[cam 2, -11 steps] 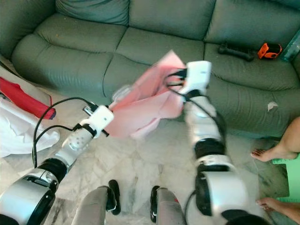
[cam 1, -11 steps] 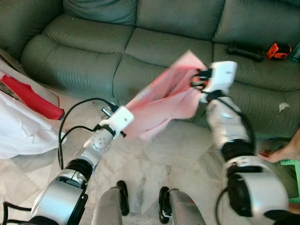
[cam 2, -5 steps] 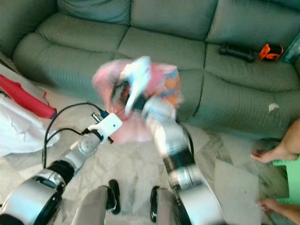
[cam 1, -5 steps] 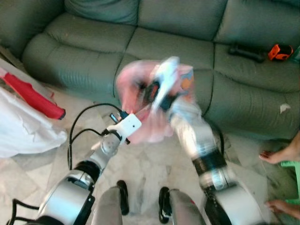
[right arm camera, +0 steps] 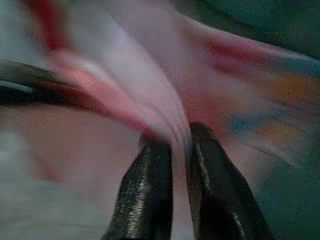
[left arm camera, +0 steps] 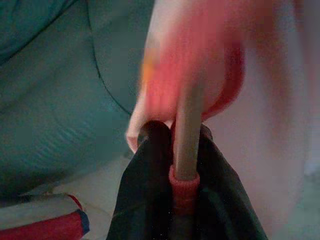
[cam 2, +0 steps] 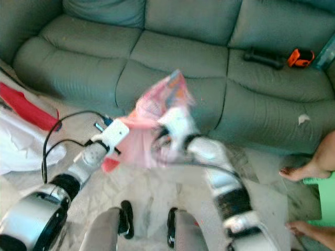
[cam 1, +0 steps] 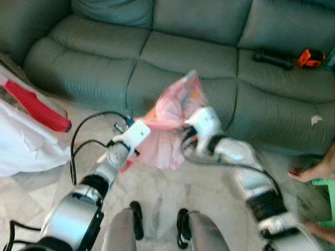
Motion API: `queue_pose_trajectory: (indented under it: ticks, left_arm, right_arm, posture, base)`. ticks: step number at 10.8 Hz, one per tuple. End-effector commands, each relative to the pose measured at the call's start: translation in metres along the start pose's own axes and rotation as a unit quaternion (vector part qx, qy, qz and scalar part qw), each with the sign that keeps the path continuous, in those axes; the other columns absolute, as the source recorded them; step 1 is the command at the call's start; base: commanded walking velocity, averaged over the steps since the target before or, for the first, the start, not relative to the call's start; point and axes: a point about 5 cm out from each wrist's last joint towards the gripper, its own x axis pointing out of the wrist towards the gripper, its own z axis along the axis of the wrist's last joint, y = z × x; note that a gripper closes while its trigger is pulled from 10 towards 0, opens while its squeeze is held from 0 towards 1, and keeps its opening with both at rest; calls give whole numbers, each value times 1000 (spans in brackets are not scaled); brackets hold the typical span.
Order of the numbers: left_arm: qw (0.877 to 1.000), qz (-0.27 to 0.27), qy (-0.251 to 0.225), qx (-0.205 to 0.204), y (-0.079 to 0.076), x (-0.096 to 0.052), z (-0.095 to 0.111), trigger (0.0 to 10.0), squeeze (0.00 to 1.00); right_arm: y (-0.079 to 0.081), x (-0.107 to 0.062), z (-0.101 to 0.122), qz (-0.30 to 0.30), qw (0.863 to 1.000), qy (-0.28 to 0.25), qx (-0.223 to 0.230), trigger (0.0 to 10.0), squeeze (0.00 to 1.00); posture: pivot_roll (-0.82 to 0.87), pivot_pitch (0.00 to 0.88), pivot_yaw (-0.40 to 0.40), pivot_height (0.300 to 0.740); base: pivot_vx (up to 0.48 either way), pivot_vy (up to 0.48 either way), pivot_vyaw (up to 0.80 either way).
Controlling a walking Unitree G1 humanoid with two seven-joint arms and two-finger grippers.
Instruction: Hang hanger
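Observation:
A pink garment [cam 1: 172,111] hangs bunched between my two arms, in front of the sofa. In the left wrist view my left gripper [left arm camera: 182,145] is shut on a grey hanger bar [left arm camera: 189,125] with a red end cap, and the pink cloth drapes just beyond it. That arm's white wrist [cam 1: 137,133] sits at the garment's lower left edge. My right gripper [right arm camera: 177,135] is shut on a fold of the pink cloth; its wrist [cam 1: 201,125] is low against the garment's right side. The picture is blurred by motion, and the rest of the hanger is hidden in the cloth.
A green sofa [cam 1: 104,57] runs across the back, with a black object [cam 1: 273,57] and an orange tape measure [cam 1: 310,56] on its right seat. A red and white bundle [cam 1: 31,120] lies on the floor at the left. A person's foot [cam 1: 314,170] is at the right edge.
My right arm has swung from high on the right, across to the left, then down low, and the garment went from spread out to bunched. The left arm has barely moved.

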Motion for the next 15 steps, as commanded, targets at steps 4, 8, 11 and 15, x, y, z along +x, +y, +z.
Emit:
queue_pose_trajectory:
  ticks: [4, 8, 11, 15]
  left_arm:
    - [1000, -1, 15, -5, 6, -5, -12, 3647, 0]
    - [1000, -1, 17, -9, 9, -4, -12, 3686, 0]
    - [998, -41, 7, 36, 19, -7, -16, 3098, 0]
    - [977, -146, -94, 121, 12, -18, -5, 2275, 0]
  right_arm:
    - [-25, -4, 18, -92, 992, -91, 5, 10000, 1000]
    - [23, -13, 36, 143, 979, -145, -33, 10000, 1000]
    - [-33, -44, 42, 128, 973, -105, -163, 10000, 1000]
    - [-53, -59, 10, 174, 962, -4, -211, 10000, 1000]
  posture:
    - [-46, 235, -23, 740]
    - [-46, 239, -20, 740]
    - [-59, 246, -23, 740]
    - [-58, 251, -23, 740]
  base:
    - [0, 0, 0]
    - [0, 0, 0]
    - [0, 0, 0]
    - [0, 0, 0]
